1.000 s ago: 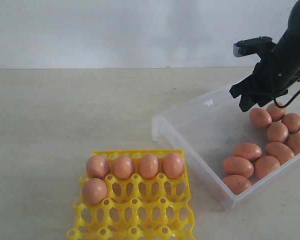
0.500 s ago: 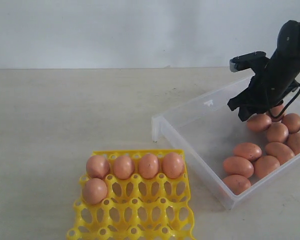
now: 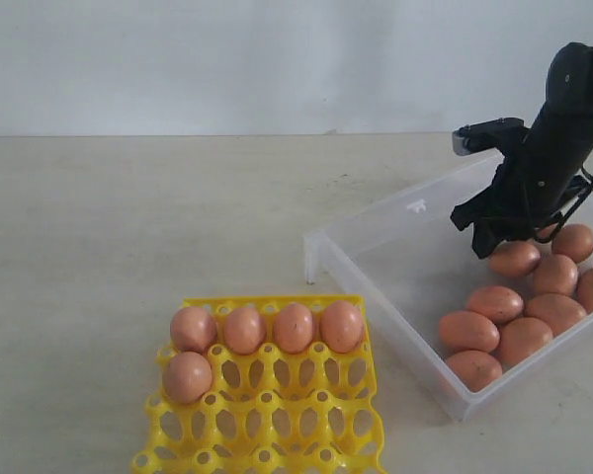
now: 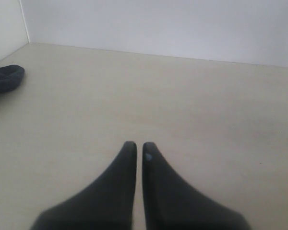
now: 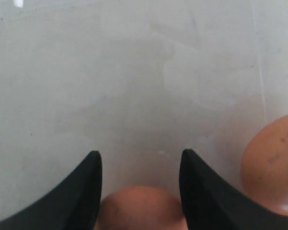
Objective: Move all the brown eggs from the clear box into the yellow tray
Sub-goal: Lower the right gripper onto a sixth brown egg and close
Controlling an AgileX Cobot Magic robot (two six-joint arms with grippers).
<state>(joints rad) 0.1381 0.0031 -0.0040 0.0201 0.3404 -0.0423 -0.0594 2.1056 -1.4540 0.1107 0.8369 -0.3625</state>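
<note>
Reaching into the clear box [image 3: 405,267], the right gripper [image 3: 492,242] hung over the brown eggs [image 3: 494,303]; the yellow tray [image 3: 277,434] beside the box held five more. From the left wrist, the left gripper [image 4: 136,145] was pinched closed over the table [image 4: 182,96]. From the right wrist, spread jaws straddled one egg [image 5: 140,208].

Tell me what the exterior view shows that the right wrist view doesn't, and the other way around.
Only the exterior view: the yellow tray with five brown eggs seated in it, the whole clear box, and the loose eggs clustered at its right end.
Only the right wrist view: one egg lying between the open fingers of the right gripper, with bare box floor ahead of it.
Both: that gripper down inside the box, the box's floor, and eggs close beside the fingers.
</note>
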